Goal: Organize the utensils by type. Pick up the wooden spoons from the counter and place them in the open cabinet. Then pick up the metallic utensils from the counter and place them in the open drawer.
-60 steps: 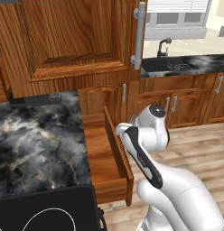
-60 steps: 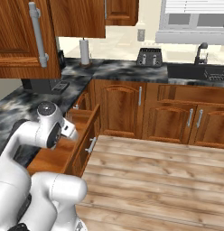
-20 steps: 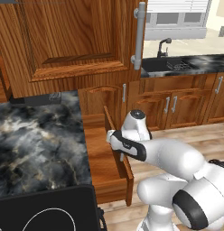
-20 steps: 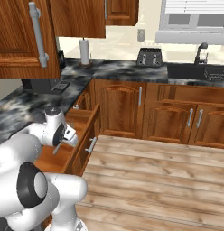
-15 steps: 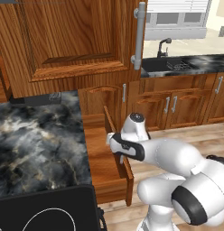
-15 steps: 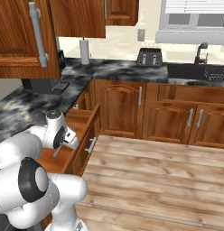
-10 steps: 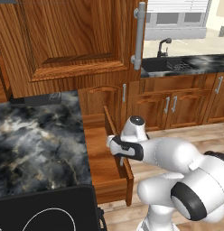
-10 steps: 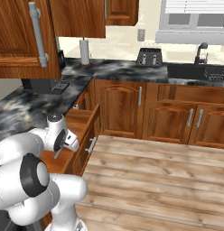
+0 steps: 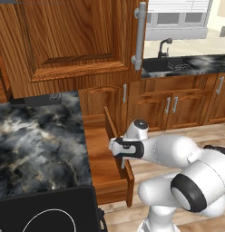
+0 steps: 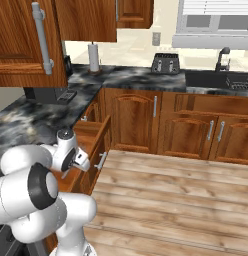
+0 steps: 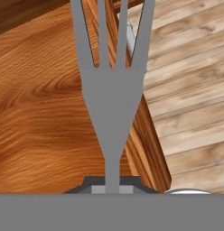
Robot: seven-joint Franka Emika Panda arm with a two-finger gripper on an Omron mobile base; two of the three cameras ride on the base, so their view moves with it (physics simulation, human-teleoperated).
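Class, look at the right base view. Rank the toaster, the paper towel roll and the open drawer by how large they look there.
1. Open drawer, clearly largest.
2. and 3. Toaster and paper towel roll look about alike, the toaster wider and the roll taller. I won't rank them; both stand far back, so true size is unsure.

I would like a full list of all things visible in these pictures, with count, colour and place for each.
fork: one, grey, held in the gripper above the open drawer.
open drawer: one, reddish-brown wood, pulled out beside the counter.
counter: one, black marbled stone, left of the drawer.
toaster: one, dark, on the far counter.
paper towel roll: one, white, on the far counter.
faucet: one, dark, at the sink.
floor: light wooden planks.
gripper: one, dark fingers, shut on the fork over the drawer's edge.
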